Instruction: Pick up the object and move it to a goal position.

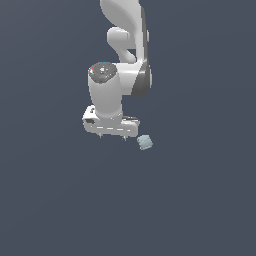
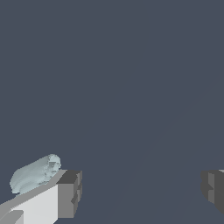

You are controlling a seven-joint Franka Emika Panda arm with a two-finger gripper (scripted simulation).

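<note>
Claw (image 1: 113,136) hangs mid-frame in the exterior view, white body with two short fingertips pointing down, spread wide apart and holding nothing. Wrist view confirms it: one grey fingertip pad (image 2: 69,194) at lower left, the other at the lower right edge, bare dark desk (image 2: 131,87) between them.

The object (image 1: 145,142) sits just to the exterior view's right of the claw and slightly lower in the frame, outside the fingers, not between them. In the wrist view the object (image 2: 35,174) shows at lower left, beyond the outer side of the near finger, close to it; contact cannot be judged.

Handling, as a guess: small pale blue-grey lump, matte with ridged folds, far smaller than the claw, so likely light. Matte surface should give fair grip; rounded corners may let it roll or twist if pinched off-centre. Stiffness unknown from here. Best hold looks to be across its two flattest opposite sides, through the middle. Claw needs to shift sideways over it first.
</note>
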